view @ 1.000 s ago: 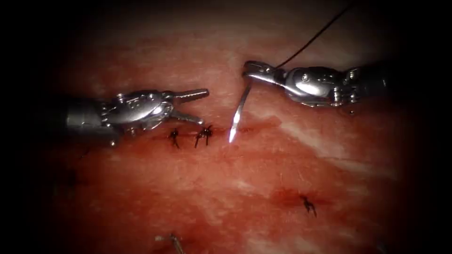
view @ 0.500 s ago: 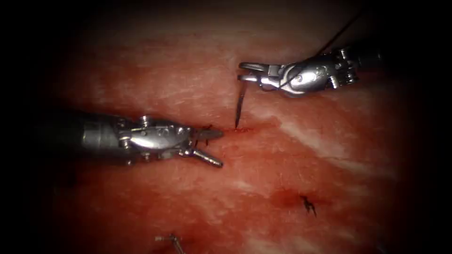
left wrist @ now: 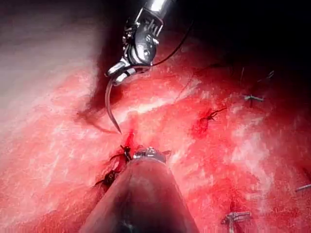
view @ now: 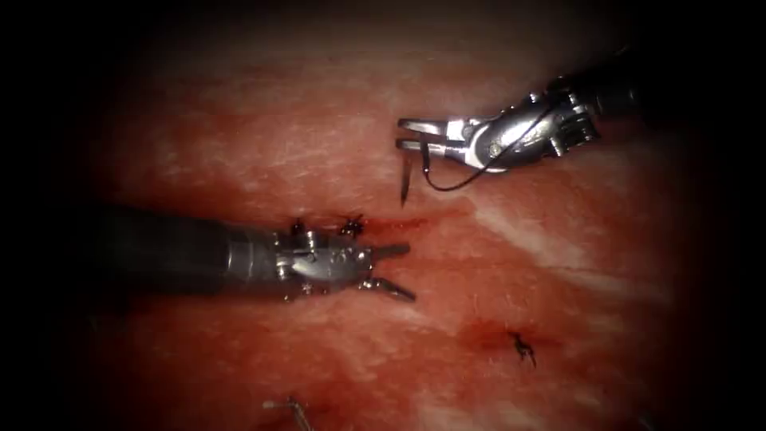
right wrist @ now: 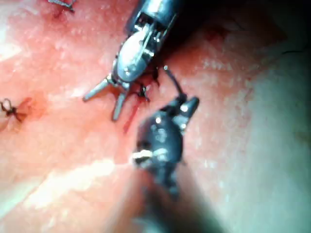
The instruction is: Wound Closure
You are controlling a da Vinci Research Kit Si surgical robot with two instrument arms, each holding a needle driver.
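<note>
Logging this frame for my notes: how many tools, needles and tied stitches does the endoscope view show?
Tools: 2 (left end effector open, empty; right end effector holds needle near its rear end)
Needle: 1, outside tissue
Tied stitches: 3
Total: 6

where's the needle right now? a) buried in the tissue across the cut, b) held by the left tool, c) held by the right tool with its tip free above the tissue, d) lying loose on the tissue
c: the right tool grips the needle near its thread end, and the tip hangs free just above the cut, not in the tissue; the left tool has open jaws and holds nothing.
</note>
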